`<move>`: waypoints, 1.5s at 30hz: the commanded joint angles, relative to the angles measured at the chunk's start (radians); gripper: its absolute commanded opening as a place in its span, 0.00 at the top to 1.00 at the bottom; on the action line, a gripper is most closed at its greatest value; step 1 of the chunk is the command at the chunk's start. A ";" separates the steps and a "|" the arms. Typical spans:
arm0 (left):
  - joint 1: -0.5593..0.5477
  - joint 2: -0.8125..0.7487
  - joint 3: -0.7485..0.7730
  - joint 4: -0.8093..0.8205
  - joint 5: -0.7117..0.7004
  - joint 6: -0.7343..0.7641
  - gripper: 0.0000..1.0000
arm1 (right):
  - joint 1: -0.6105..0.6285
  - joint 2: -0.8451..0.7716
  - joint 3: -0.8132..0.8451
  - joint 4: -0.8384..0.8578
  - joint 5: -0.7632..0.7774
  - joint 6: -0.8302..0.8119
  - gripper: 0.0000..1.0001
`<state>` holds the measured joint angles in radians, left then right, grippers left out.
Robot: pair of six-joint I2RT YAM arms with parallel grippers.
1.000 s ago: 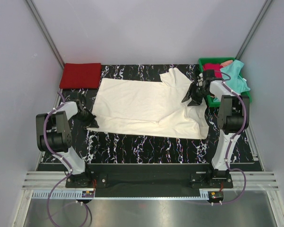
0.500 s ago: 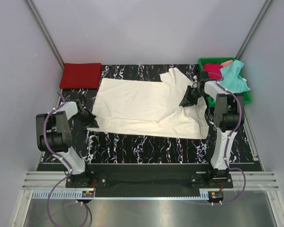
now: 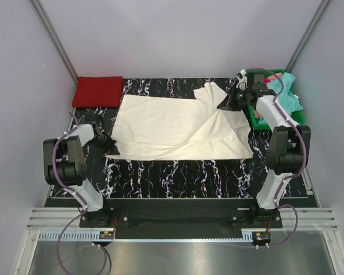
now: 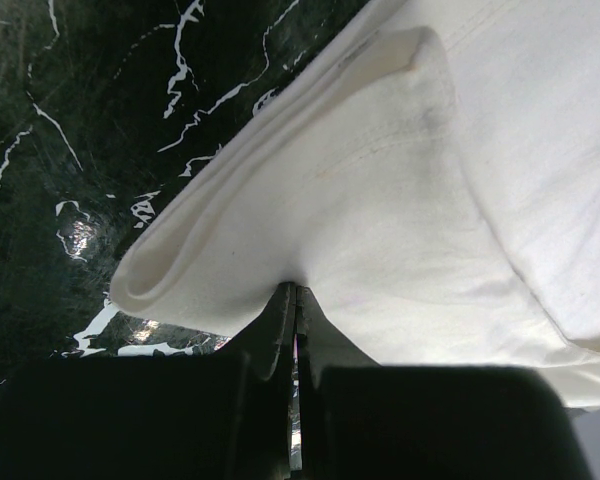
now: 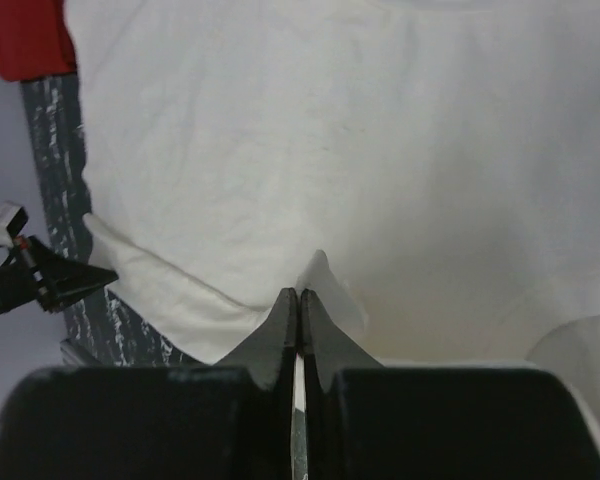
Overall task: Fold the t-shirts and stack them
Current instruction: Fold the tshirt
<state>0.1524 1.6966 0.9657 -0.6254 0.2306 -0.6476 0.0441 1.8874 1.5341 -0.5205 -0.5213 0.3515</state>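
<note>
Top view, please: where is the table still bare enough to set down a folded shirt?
Bare: the near strip of table between the cream shirt and the arm bases, and the narrower back strip between the red shirt and the cream sleeve. Crowded: the far right, where the right pincer sits beside the green tray.

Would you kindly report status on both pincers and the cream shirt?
Left pincer shut on cream shirt, left edge. Right pincer shut on its right edge. Green tray close beside.

Black white-veined table [image 3: 178, 172], cream shirt [image 3: 172, 126] spread across the middle, folded red shirt [image 3: 97, 91] at far-left corner, green tray [image 3: 298, 118] at far-right corner
</note>
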 commanded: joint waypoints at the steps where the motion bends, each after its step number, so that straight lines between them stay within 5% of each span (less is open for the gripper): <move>1: 0.007 -0.008 -0.027 0.015 -0.031 0.017 1.00 | 0.008 -0.028 -0.025 0.129 -0.167 0.006 0.98; 4: 0.007 -0.015 -0.031 0.012 -0.034 0.023 1.00 | 0.016 -0.043 -0.046 0.159 -0.255 0.030 0.97; 16: 0.009 0.000 -0.028 0.018 -0.027 0.032 1.00 | 0.017 -0.097 -0.129 0.083 -0.193 -0.009 0.95; 27: 0.009 -0.003 -0.041 0.018 -0.033 0.042 1.00 | 0.016 -0.507 -0.520 0.054 -0.238 0.037 1.00; 37: 0.012 -0.005 -0.025 0.001 -0.040 0.054 1.00 | 0.017 -0.372 -0.680 -0.229 -0.063 0.106 0.98; 42: 0.013 0.001 -0.025 0.003 -0.037 0.052 1.00 | 0.016 -0.447 -0.715 -0.288 -0.074 0.093 0.71; 45: 0.013 0.005 -0.028 0.013 -0.034 0.049 1.00 | 0.017 -0.494 -0.640 -0.270 0.007 0.044 0.63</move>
<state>0.1562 1.6890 0.9546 -0.6117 0.2398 -0.6270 0.0544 1.4658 0.8089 -0.7803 -0.5846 0.4347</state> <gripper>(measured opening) 0.008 0.345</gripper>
